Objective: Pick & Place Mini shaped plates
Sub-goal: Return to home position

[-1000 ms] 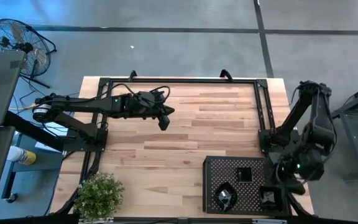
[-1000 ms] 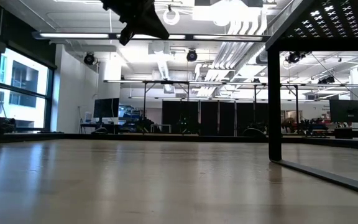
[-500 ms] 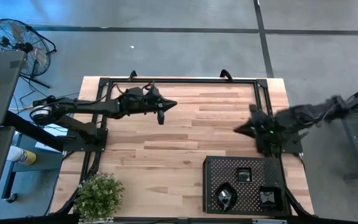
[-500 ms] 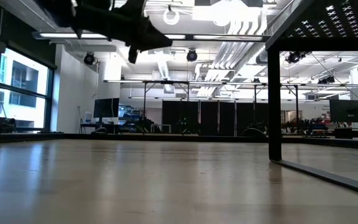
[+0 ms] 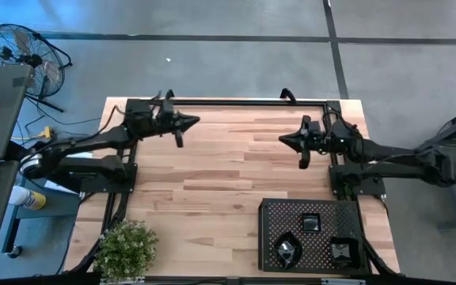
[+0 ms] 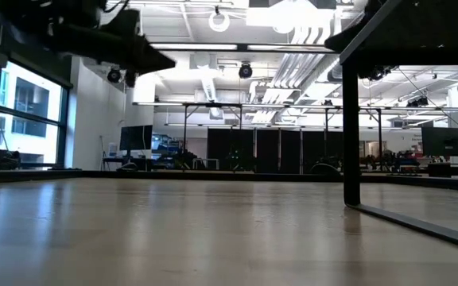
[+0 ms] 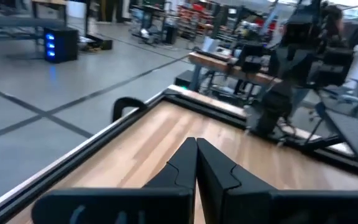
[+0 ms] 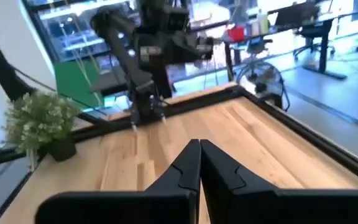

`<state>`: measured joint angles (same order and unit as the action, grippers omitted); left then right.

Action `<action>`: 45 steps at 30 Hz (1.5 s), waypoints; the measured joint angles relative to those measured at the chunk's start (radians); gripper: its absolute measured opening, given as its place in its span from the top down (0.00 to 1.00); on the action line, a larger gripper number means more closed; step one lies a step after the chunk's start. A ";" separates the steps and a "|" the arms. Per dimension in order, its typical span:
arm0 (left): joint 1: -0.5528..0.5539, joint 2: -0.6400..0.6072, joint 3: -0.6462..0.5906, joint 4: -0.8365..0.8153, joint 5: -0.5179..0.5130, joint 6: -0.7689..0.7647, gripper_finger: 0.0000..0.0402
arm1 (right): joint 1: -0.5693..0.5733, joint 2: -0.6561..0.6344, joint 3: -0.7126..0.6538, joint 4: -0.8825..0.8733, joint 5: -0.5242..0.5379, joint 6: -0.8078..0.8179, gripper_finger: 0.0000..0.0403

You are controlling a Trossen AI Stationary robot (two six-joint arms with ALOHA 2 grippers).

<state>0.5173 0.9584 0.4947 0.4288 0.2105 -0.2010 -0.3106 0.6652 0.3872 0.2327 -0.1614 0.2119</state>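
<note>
Left gripper (image 5: 190, 120), right gripper (image 5: 287, 140) hovering empty, fingers (image 7: 182, 167) pressing together, tips facing; mini shaped plates (image 5: 310, 222) sitting on shelf (image 5: 269, 212), nearer right gripper

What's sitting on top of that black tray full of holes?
On the tray sit three small black dishes: a square plate, a shiny plate and a third plate. Any plates stacked beneath them are covered from above.

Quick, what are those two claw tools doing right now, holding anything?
Left tool: closed, holding nothing.
Right tool: closed, holding nothing.
</note>
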 joint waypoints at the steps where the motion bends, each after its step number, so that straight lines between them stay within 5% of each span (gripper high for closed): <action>1: 0.007 -0.029 -0.030 0.000 -0.005 0.005 1.00 | -0.001 -0.020 -0.009 -0.003 0.013 0.000 1.00; 10: 0.019 -0.374 -0.279 -0.074 -0.090 -0.006 1.00 | -0.002 -0.327 -0.142 -0.181 0.207 0.027 1.00; 17: 0.019 -0.669 -0.395 -0.264 -0.137 -0.106 1.00 | -0.001 -0.656 -0.307 -0.233 0.239 0.070 1.00; 24: 0.019 -0.910 -0.476 -0.377 -0.197 -0.154 1.00 | -0.001 -0.646 -0.378 -0.181 0.321 0.057 1.00; 29: 0.019 -0.931 -0.478 -0.424 -0.209 -0.109 1.00 | -0.004 -0.652 -0.378 -0.164 0.481 0.073 1.00; 45: 0.019 -0.909 -0.480 -0.423 -0.187 -0.137 1.00 | -0.003 -0.646 -0.378 -0.158 0.484 -0.010 0.98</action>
<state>0.5362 0.0498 0.0147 0.0059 0.0238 -0.3382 -0.3134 0.0196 0.0093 0.0746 0.3222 0.2020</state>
